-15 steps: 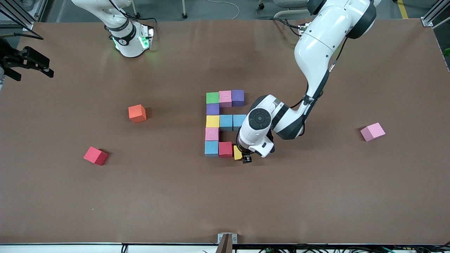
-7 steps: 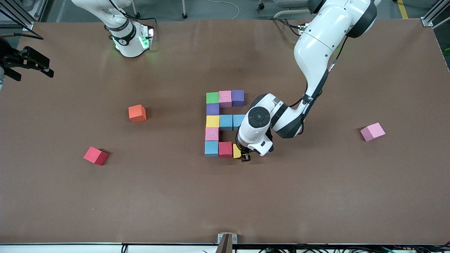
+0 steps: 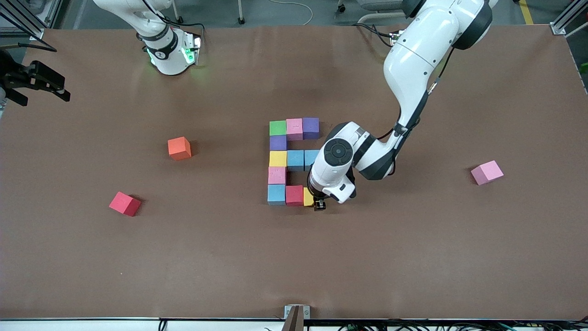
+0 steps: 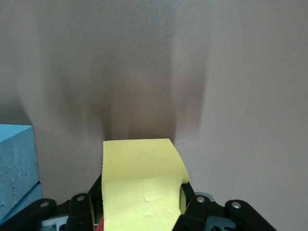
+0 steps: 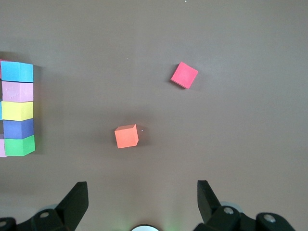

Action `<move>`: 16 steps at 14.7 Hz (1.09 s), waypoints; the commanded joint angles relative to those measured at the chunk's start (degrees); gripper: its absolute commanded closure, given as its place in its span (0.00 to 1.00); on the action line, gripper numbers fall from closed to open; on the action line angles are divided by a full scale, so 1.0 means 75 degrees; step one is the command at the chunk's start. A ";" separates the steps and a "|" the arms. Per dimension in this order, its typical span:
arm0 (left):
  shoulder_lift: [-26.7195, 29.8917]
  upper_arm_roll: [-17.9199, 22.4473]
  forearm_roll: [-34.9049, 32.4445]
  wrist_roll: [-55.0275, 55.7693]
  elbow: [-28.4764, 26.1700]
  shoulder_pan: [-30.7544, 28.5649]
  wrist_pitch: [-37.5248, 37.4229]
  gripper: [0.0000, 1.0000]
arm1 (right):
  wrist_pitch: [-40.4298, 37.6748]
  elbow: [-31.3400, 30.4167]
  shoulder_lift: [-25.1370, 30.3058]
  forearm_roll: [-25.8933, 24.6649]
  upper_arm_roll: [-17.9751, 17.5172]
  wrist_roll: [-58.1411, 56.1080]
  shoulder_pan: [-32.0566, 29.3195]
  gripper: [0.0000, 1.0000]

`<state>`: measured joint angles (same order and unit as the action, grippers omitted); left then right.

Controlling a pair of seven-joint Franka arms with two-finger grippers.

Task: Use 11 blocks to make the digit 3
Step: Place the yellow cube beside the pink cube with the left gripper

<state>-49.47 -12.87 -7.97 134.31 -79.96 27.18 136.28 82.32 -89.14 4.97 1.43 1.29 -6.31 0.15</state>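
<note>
Gripping yellow block (image 3: 308,196), left pincer (image 3: 319,205); open table (image 3: 413,257) nearby.

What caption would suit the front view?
Left gripper sets a yellow block beside the red block, finishing the digit 3.

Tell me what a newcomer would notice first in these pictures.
First, the multicoloured figure of touching cubes at the table's middle, shaped like a blocky 3. The left gripper holds a yellow cube at the end of the figure's bar nearest the front camera, beside the red cube. The right gripper waits, open, above the right arm's end.
</note>
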 commanded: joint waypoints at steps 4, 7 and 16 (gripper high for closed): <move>0.0244 -0.0066 -0.0156 -0.0013 -0.0390 -0.0073 0.0228 0.68 | -0.0007 -0.0162 0.0181 -0.0003 -0.0113 -0.0108 -0.0161 0.00; 0.0244 -0.0066 -0.0144 -0.0013 -0.0378 -0.0073 0.0228 0.30 | -0.0007 -0.0162 0.0181 -0.0003 -0.0113 -0.0108 -0.0161 0.00; 0.0722 -0.0089 -0.0156 -0.0072 -0.0518 -0.0015 0.0099 0.00 | -0.0007 -0.0151 0.0170 -0.0003 -0.0113 -0.0108 -0.0173 0.00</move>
<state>-48.35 -13.35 -7.98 133.95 -80.49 27.20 137.20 82.25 -89.14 4.97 1.41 1.29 -6.31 0.15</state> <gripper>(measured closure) 0.000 0.000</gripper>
